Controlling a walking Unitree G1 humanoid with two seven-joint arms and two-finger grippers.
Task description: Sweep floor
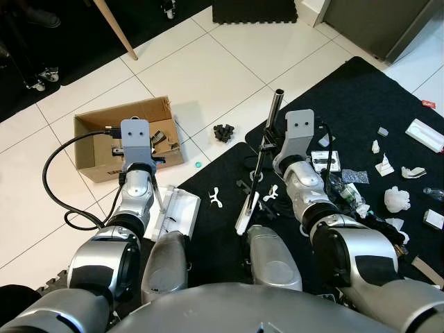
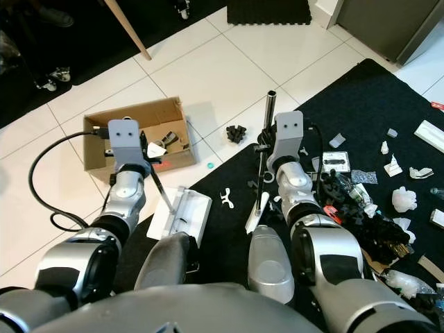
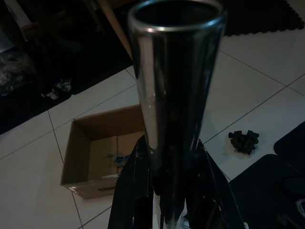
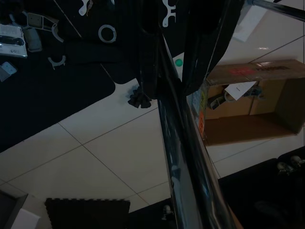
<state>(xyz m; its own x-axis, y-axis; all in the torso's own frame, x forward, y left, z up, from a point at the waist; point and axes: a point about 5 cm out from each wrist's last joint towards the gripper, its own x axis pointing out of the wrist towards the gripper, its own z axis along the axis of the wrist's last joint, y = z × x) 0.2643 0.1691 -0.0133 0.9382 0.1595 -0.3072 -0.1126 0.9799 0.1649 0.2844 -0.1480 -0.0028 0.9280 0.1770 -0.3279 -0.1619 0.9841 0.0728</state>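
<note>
A white tiled floor [image 1: 229, 62] meets a black mat [image 1: 361, 104] strewn with white scraps and packets. An open cardboard box [image 1: 94, 139] lies on the tiles to the robot's left. The right gripper [image 1: 266, 144] is clamped on a metal broom handle [image 1: 269, 132] that slants down to a white brush head [image 1: 244, 215] over the mat. The left gripper [image 1: 154, 158] is closed around a thin handle [image 1: 159, 198] of the white dustpan [image 1: 177, 215], which is over the edge of the mat. A small black clump [image 1: 223, 132] sits on the tiles near a tiny green cap [image 1: 198, 164].
</note>
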